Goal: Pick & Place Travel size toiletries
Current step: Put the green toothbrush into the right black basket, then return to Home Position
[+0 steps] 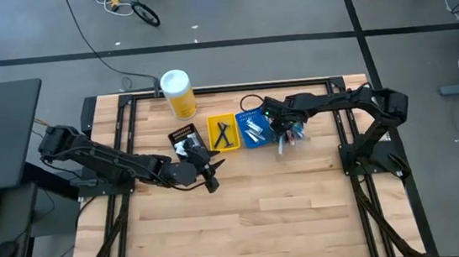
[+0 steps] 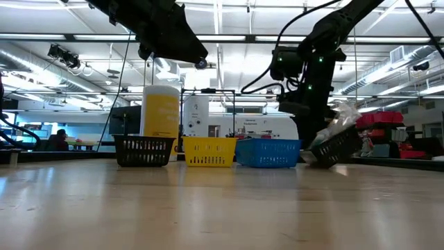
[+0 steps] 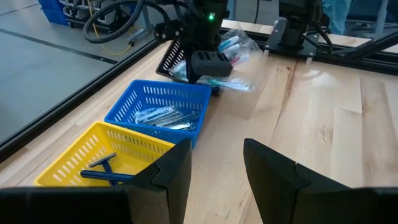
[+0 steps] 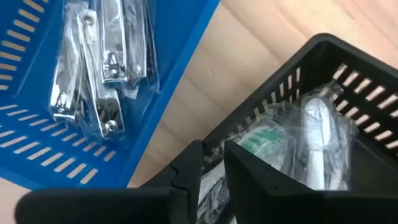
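Clear-wrapped toothbrushes (image 4: 317, 137), teal and white, lie inside a tilted black bin (image 2: 338, 147). Some of them stick out of its mouth over the table (image 3: 231, 83), right of the blue bin (image 1: 253, 129). My right gripper (image 4: 212, 155) is shut on this black bin. The blue bin (image 3: 160, 112) holds wrapped metal nail clippers (image 4: 93, 74). The yellow bin (image 3: 109, 158) beside it holds dark-handled razors (image 3: 102, 169). My left gripper (image 3: 214, 152) is open and empty, near the table's middle (image 1: 209, 177), in front of the yellow bin. My right gripper pinches the black bin's wall at its rim (image 4: 214, 146), one finger (image 4: 186, 168) outside and one finger (image 4: 252, 168) inside. The fingers come from above, slanting down. The bin is tipped toward the table's near side, its lower edge (image 2: 325, 161) at the tabletop.
A second black bin (image 2: 144, 150) stands left of the yellow bin, with white wrapped items in it (image 1: 183, 135). The large yellow canister (image 1: 177, 94) stands behind them at the far edge. Bare wood (image 1: 255, 219) spreads over the near half of the table.
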`<state>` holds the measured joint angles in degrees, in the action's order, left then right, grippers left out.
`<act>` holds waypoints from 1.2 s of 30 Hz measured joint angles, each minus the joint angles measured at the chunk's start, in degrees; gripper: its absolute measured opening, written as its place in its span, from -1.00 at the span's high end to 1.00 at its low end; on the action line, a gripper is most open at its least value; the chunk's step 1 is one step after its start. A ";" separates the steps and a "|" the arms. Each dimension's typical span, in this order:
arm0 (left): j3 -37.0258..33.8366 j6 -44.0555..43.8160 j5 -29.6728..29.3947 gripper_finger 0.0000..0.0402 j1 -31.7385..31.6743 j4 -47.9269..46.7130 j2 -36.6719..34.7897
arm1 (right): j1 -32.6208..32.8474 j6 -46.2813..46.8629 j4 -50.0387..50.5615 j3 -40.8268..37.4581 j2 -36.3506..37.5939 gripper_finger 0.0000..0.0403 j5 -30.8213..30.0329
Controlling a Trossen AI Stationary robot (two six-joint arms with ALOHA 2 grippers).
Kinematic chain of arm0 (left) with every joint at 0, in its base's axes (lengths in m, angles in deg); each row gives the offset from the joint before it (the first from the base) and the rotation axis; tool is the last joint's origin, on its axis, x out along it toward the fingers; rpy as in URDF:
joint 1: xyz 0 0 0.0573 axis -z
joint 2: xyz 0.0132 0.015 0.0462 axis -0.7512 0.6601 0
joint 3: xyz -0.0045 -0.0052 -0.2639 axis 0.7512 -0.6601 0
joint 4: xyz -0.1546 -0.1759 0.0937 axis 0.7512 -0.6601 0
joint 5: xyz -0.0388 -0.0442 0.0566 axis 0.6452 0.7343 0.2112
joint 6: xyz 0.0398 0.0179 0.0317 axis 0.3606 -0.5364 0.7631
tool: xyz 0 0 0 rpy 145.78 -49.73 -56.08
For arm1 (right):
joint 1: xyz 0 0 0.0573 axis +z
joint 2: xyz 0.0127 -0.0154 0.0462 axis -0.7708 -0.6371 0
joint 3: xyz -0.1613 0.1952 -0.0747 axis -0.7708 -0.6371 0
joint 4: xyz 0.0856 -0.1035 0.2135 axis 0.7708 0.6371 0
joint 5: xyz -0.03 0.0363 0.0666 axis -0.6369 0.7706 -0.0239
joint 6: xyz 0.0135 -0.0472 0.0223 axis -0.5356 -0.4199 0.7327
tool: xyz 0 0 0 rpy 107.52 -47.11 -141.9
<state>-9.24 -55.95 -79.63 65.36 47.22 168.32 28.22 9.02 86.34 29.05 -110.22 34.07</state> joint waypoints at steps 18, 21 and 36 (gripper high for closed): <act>-0.02 0.01 0.04 0.24 0.00 0.04 0.00 | 0.52 -1.46 2.52 0.02 15.90 0.61 4.20; -0.02 1.78 -0.14 0.24 0.00 -0.03 0.00 | 2.40 -2.62 0.89 0.02 19.26 0.61 9.80; 2.71 2.98 -0.43 0.96 2.61 -30.37 -24.35 | 16.57 -19.30 -2.31 0.02 39.35 0.98 9.72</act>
<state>-6.53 -52.97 -80.05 67.97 16.85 143.96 44.79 -10.28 84.03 29.08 -70.87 43.79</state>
